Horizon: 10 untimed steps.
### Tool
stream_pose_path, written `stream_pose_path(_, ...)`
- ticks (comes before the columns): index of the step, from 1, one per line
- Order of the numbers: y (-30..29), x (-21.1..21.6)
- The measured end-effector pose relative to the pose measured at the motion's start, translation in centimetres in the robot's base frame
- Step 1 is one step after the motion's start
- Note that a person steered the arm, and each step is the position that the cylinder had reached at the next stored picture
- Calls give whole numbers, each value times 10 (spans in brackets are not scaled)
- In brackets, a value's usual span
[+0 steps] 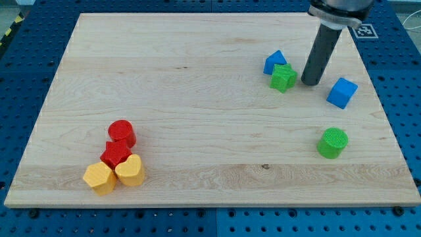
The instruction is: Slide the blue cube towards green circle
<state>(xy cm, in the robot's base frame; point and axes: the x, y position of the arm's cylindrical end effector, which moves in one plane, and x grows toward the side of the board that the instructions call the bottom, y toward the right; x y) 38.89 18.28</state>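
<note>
The blue cube (342, 92) sits on the wooden board at the view's right. The green circle (333, 143), a short green cylinder, stands below it, toward the view's bottom right, with a gap between them. My tip (311, 82) rests on the board to the left of the blue cube, apart from it, and just right of a green star block (283, 78).
A blue triangular block (275, 62) touches the green star's upper left. At the view's bottom left are a red cylinder (122, 133), a red star (116, 154), a yellow hexagon (100, 178) and a yellow heart (130, 171). The board's right edge (388, 125) is near the blue cube.
</note>
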Motion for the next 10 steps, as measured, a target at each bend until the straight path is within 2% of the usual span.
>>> stream_pose_path(1, 28, -16)
stream_pose_path(3, 33, 10)
stream_pose_path(4, 65, 11)
stream_pose_path(6, 88, 31)
stream_pose_path(10, 44, 55)
